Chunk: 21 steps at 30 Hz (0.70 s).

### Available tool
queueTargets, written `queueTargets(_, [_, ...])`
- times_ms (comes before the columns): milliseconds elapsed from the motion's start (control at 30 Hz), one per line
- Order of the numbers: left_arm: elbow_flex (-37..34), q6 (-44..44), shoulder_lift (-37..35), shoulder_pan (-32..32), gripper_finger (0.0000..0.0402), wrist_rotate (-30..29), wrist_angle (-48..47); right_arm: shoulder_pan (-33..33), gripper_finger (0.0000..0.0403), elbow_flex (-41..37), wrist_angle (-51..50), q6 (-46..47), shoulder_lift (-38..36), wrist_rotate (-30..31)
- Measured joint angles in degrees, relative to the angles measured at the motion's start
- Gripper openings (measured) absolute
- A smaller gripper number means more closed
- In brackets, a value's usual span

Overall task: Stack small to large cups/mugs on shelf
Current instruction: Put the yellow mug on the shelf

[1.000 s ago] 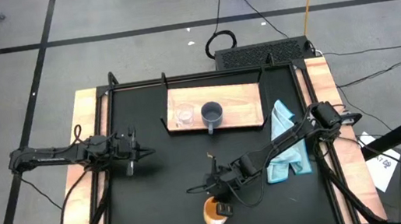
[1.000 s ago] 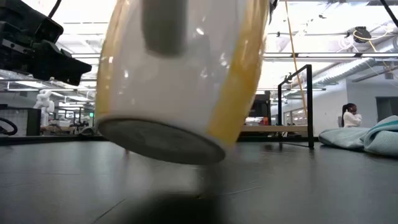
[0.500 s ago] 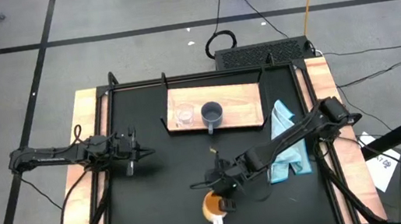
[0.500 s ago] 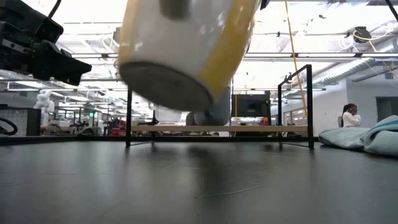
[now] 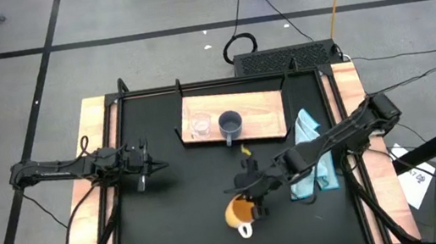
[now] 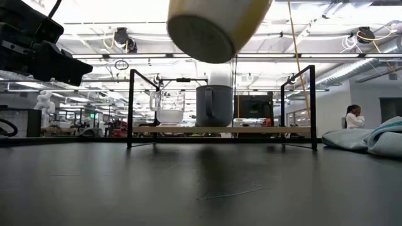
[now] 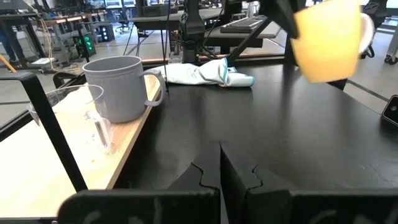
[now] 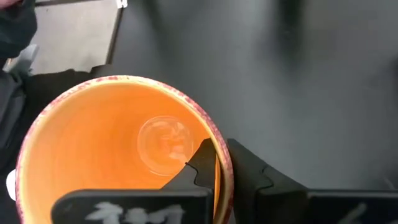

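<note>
My right gripper (image 8: pixel 219 163) has its jaws pinched only on the orange mug (image 5: pixel 237 212)'s rim, aloft well in front of the shelf (image 5: pixel 262 117), so I fear it tilting free.

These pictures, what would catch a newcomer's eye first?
The orange mug hangs in the air above the black table, pinched at its rim by the right gripper. Behind it, a glass cup and a blue-grey mug stand side by side on the wooden shelf.
</note>
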Motion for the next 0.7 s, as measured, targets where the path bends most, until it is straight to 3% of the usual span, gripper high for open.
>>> queueTargets(433, [-0.03,-0.71,-0.01,0.00,0.0001,0.00,2.85,-3.58,0.0010,-23.97,16.28,-0.80,-16.27,1.18])
queueTargets(567, [-0.03,-0.01,-0.01,0.00,0.0001,0.00,4.67,-4.51,0.0010,-29.31,18.03,-3.04,-19.36,1.29])
queueTargets(700, [-0.03,0.66,-0.01,0.01,0.0001,0.00,5.32,-5.06,0.0011,-35.69,26.62,-4.90,-21.55,1.21])
